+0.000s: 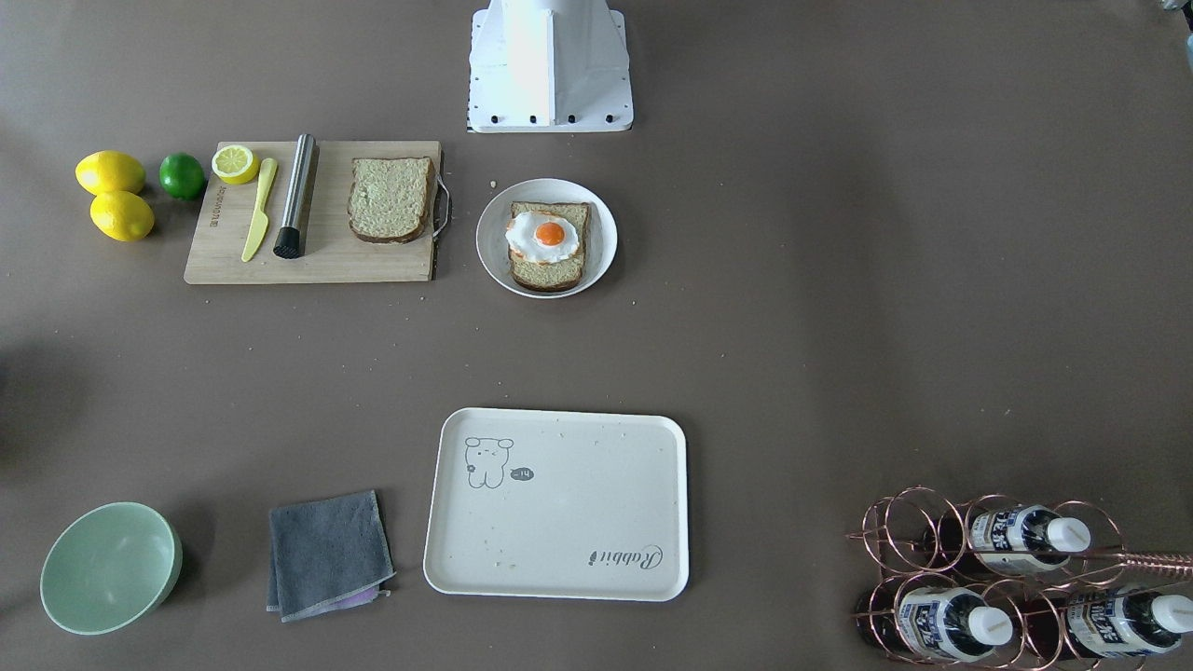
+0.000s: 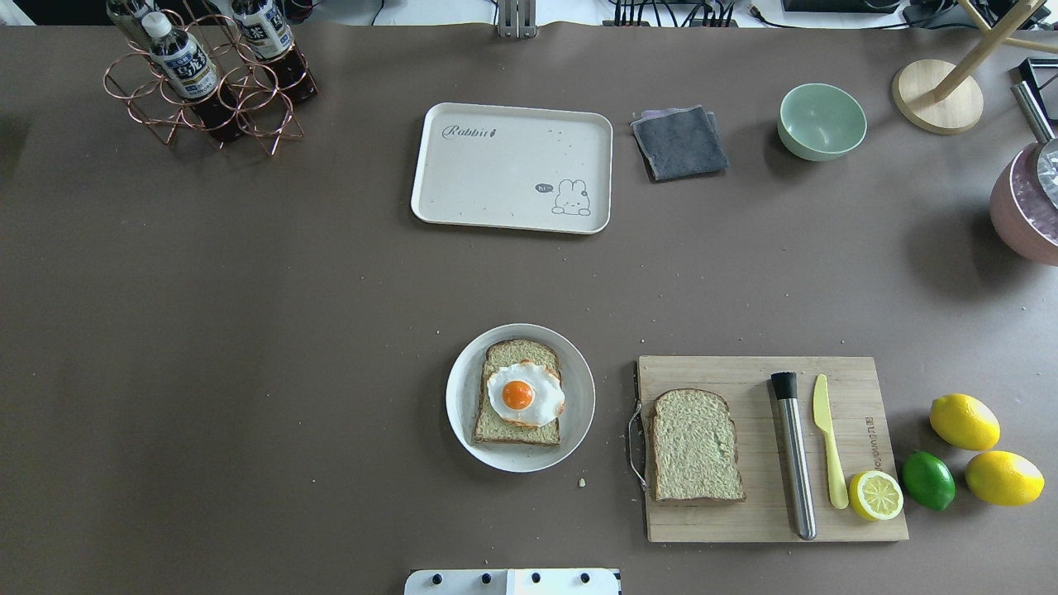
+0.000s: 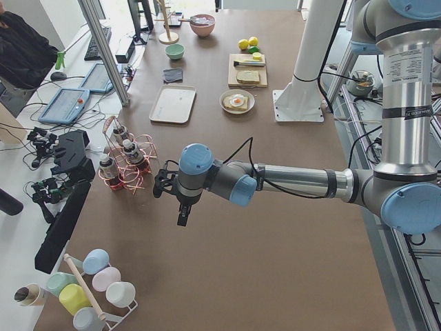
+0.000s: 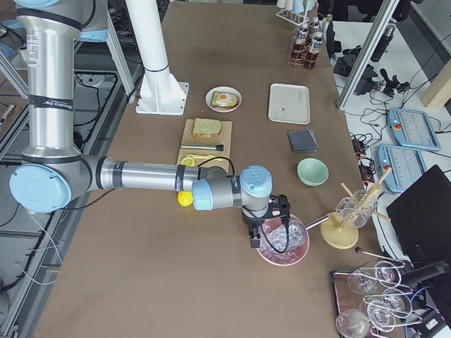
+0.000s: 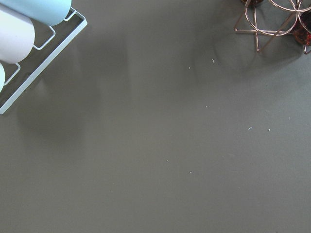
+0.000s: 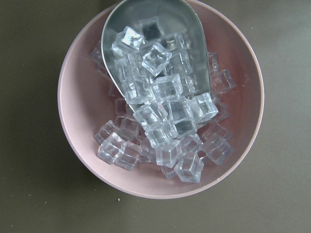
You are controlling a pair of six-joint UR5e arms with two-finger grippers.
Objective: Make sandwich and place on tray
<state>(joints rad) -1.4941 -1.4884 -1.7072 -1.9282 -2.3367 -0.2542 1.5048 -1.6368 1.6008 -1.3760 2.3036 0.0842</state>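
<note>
Sitting on plate [image 2: 580, 413]: bread slice [image 2: 521, 351] under fried egg [image 2: 526, 395].
Cutting board [image 2: 744, 369]: second slice [image 2: 693, 446].
Tray [image 2: 512, 173]: well apart.
Left gripper [image 3: 181, 219], right gripper [image 4: 254, 240]: cannot tell jaw width.

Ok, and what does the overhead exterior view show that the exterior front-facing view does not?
Only overhead: the pink bowl at the right edge and a round wooden stand base. Only front-facing: the white column rising from the robot's base plate. Both: the tray, the white plate holding one bread slice with the fried egg on it, the second bread slice on the cutting board, the green bowl, the grey cloth, the copper bottle rack.
</note>
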